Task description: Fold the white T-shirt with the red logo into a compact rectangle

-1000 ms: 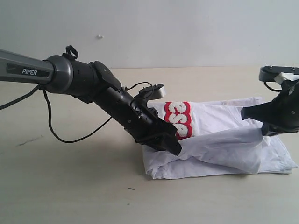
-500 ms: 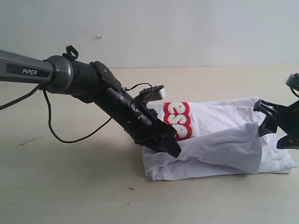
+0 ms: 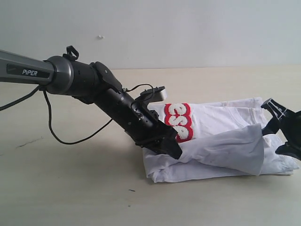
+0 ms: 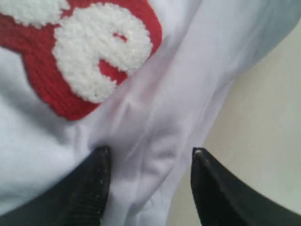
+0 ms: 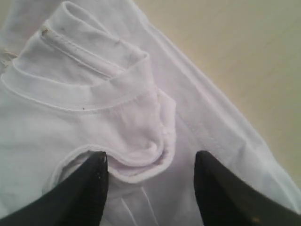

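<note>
White cotton this loose could slump out of its fold. The right claw (image 3: 282, 131) hangs spread at the shirt's right edge, gripping nothing, so nothing pins the raised flap (image 3: 235, 148). The left claw (image 3: 171, 148) is also spread, its tips pressed into the left edge with a ridge of cloth between them. If it lifts carelessly it may drag that layer askew. The white T-shirt (image 3: 221, 125) lies on the desk (image 3: 70, 188), partly folded into wrinkled layers. Its red logo (image 3: 181, 121) shows only "ese", and the ribbed collar (image 5: 84, 94) is bunched.
</note>
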`<state>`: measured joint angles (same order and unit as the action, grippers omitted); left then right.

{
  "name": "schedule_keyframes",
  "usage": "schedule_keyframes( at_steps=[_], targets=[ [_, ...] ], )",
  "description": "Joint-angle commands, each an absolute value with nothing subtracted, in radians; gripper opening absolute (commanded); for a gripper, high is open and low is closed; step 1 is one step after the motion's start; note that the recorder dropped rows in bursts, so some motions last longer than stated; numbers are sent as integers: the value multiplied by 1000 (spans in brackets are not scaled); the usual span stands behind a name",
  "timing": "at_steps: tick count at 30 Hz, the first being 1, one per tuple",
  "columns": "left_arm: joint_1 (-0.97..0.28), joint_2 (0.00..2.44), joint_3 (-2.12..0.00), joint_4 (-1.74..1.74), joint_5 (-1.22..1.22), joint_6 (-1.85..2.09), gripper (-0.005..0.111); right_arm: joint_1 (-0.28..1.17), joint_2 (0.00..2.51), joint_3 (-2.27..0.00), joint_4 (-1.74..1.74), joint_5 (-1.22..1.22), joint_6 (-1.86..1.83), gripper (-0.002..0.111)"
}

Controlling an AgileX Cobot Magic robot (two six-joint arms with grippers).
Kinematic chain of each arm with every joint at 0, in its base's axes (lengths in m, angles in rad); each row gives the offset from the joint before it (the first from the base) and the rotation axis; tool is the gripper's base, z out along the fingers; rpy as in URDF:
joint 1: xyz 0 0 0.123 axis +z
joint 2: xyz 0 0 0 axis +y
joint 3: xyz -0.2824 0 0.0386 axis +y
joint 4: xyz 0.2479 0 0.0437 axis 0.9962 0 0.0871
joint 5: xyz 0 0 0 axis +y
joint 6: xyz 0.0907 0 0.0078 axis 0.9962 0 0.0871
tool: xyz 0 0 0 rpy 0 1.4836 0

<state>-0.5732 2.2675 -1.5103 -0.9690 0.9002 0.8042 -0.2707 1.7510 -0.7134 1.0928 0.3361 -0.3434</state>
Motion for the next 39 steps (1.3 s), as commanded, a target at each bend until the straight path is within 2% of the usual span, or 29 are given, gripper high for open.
schedule_keyframes(
  at_steps=[1,6,19,29,39],
  targets=[
    [-577,2273,-1512,-958,911,805,52,-274,1770,-709,1272,323,-481,54],
    [-577,2273,-1512,-958,911,807,52,-274,1758,-709,1407,324,-585,54],
    [-577,2273,-1512,-962,918,807,52,-274,1693,-706,1409,275,-592,54],
    [-577,2273,-1512,-969,933,807,52,-274,1796,-704,1388,396,-594,54],
    [-577,2273,-1512,-973,931,807,52,-274,1846,-706,1380,369,-596,54]
  ],
)
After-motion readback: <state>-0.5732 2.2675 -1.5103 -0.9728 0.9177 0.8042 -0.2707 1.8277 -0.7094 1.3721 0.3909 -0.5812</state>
